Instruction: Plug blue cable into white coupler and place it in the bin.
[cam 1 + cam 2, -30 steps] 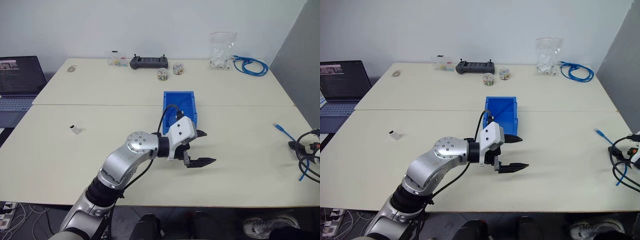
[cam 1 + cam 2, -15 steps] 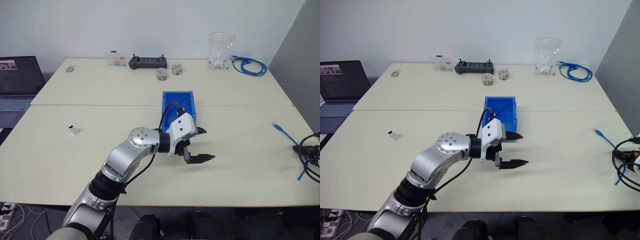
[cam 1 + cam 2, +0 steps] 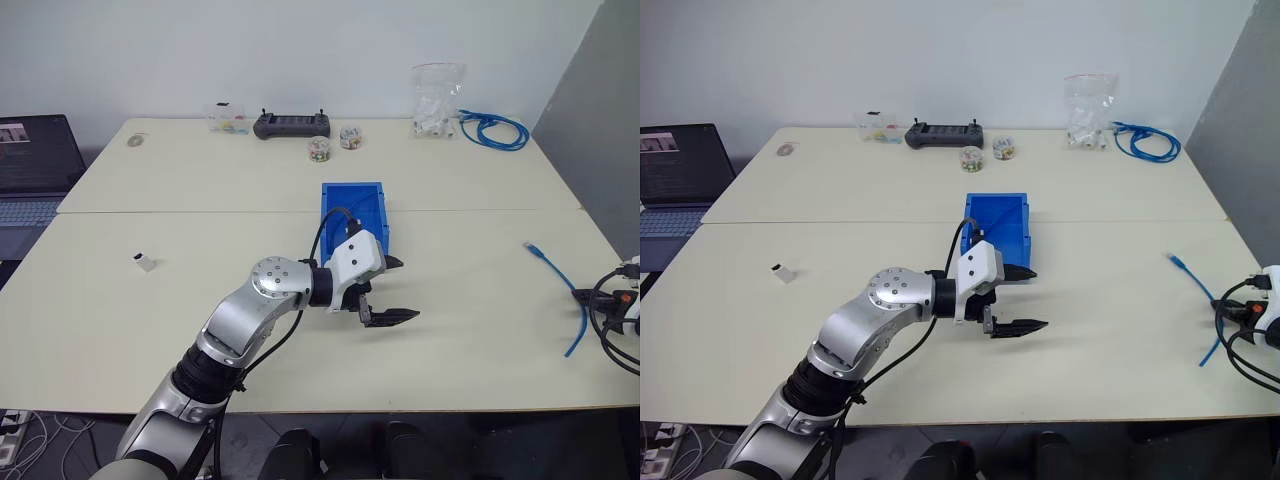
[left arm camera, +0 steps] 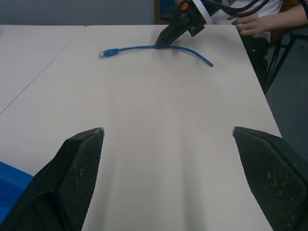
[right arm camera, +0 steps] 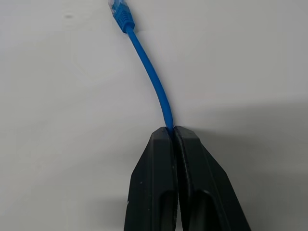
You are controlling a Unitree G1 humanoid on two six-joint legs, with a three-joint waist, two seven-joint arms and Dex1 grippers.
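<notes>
The right gripper (image 5: 172, 132), agape a second ago, has clamped onto the one loose blue cable (image 3: 557, 291) far right of the bin (image 3: 356, 208) — the pick-up seems secured. The left gripper (image 3: 392, 290), jaws spread and empty, hovers just before the single bin. One white coupler (image 3: 146, 262) lies well left.

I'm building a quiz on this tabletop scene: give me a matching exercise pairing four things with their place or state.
Things:
1. right hand
2. left hand
3. white coupler
4. bin

States:
A. open, holding nothing
B. alone on the table's left part
C. shut on the blue cable
D. mid-table, just beyond the left hand

Pairs: 1-C, 2-A, 3-B, 4-D
</notes>
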